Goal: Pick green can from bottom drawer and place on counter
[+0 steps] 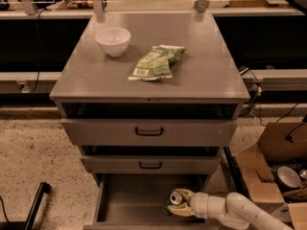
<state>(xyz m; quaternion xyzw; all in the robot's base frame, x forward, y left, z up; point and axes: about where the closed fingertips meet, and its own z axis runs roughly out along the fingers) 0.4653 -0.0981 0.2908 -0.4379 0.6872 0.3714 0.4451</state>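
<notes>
Camera view: the end effector (181, 209) sits low inside the bottom drawer (129, 200), at about 3 o'clock of the drawer's floor, near the right side. It is pinched on the can (174, 198), whose green body is mostly hidden by it; the can is tilted, its silver top turned up. The white arm (240, 210) runs away from the end effector toward 4 o'clock and leaves the picture at the lower right.

The bottom drawer is pulled out, and its grey floor lies bare toward 9 o'clock of the can. Above it, the middle drawer (150, 165) and the top drawer (149, 132), each with a black handle, stand slightly out from the cabinet.

On the table (206, 66) above, a white bowl (113, 40) stands at 10 o'clock, and a crinkled green snack bag (156, 62) lies near the middle, at 4 o'clock of the bowl and apart from it.

An open cardboard box (268, 166) sits on the speckled floor (33, 152) at 3 o'clock of the cabinet's base.
</notes>
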